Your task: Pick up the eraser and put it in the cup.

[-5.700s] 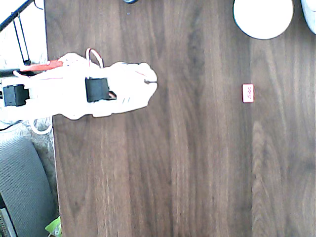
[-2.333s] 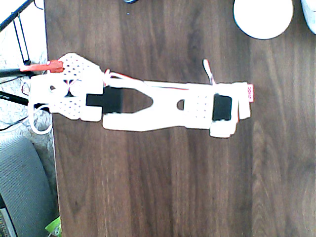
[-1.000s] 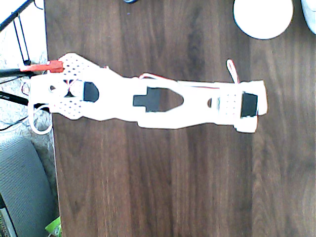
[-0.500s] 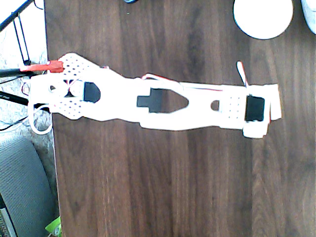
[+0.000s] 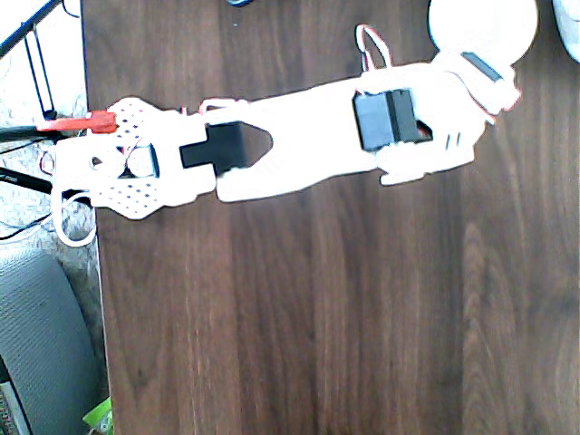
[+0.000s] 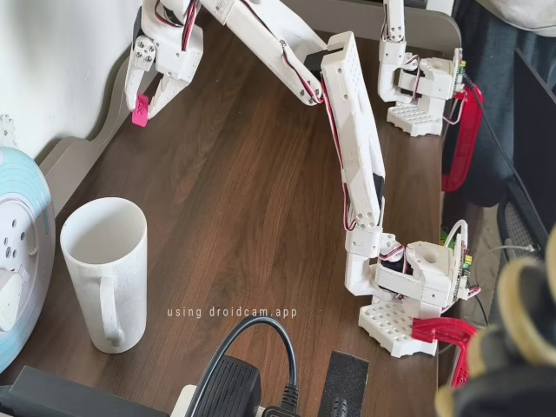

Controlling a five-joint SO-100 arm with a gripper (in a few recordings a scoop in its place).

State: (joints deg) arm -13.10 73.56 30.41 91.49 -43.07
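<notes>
A dark brown wooden table (image 6: 234,217) with visible grain carries a tall plain white ceramic cup (image 6: 104,269) with a handle, standing upright near the front left in the fixed view (a white disc (image 5: 471,27) at the top edge from overhead). The white plastic arm base (image 6: 408,300) sits, perhaps clamped, at the table's right edge.

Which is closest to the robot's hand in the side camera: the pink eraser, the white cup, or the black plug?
1. eraser: pinched in the hand, top left.
2. cup: lower left on the table.
3. black plug: bottom edge, farthest.
</notes>
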